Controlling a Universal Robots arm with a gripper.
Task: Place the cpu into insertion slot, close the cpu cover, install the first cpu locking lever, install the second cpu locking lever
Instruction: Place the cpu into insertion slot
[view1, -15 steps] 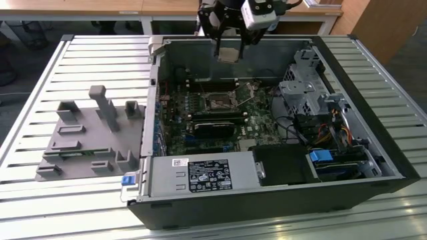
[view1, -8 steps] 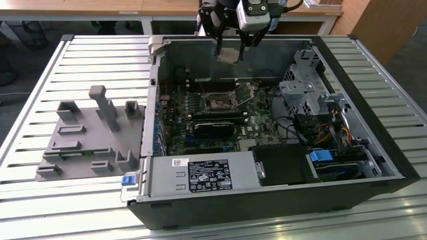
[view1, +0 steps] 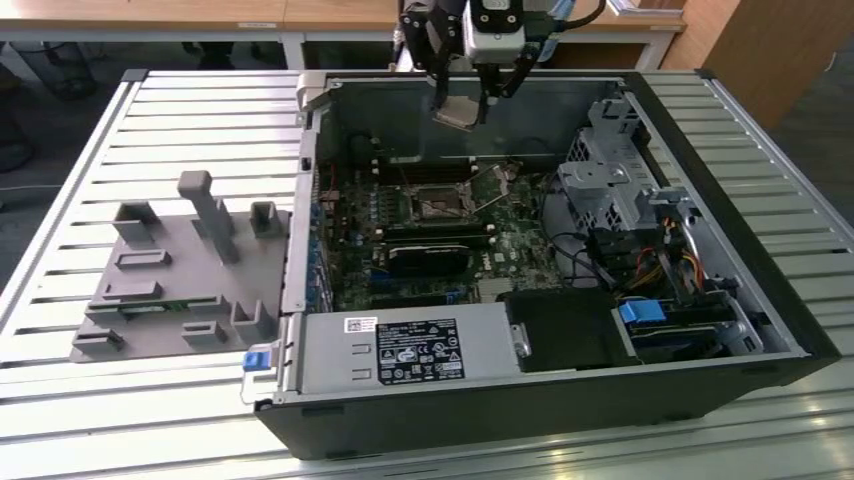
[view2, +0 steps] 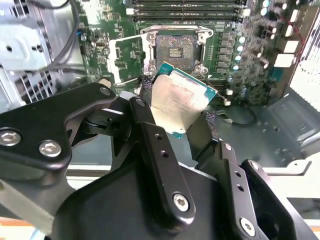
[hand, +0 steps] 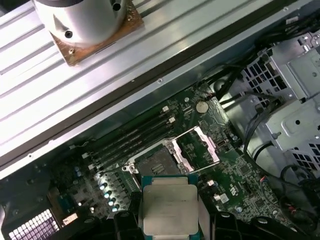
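My gripper (view1: 465, 100) is shut on the cpu (view1: 457, 113), a flat square chip with a silvery top, and holds it tilted in the air above the open computer case, near the case's far wall. In both wrist views the black fingers (view2: 150, 130) clamp two opposite edges of the cpu (view2: 180, 100) (hand: 169, 207). The insertion slot (view1: 438, 203) (view2: 175, 50) (hand: 157, 162) lies below on the green motherboard, its dark centre bare. The cpu cover (view2: 125, 57) (hand: 197, 150) is swung open and stands beside the slot.
The case walls (view1: 310, 200) ring the motherboard. A metal drive cage (view1: 607, 190) with cables stands at the exterior view's right, and a power supply (view1: 400, 350) sits at the near side. Long memory slots (hand: 130, 140) run beside the socket. A grey fixture (view1: 174, 270) lies on the slatted table.
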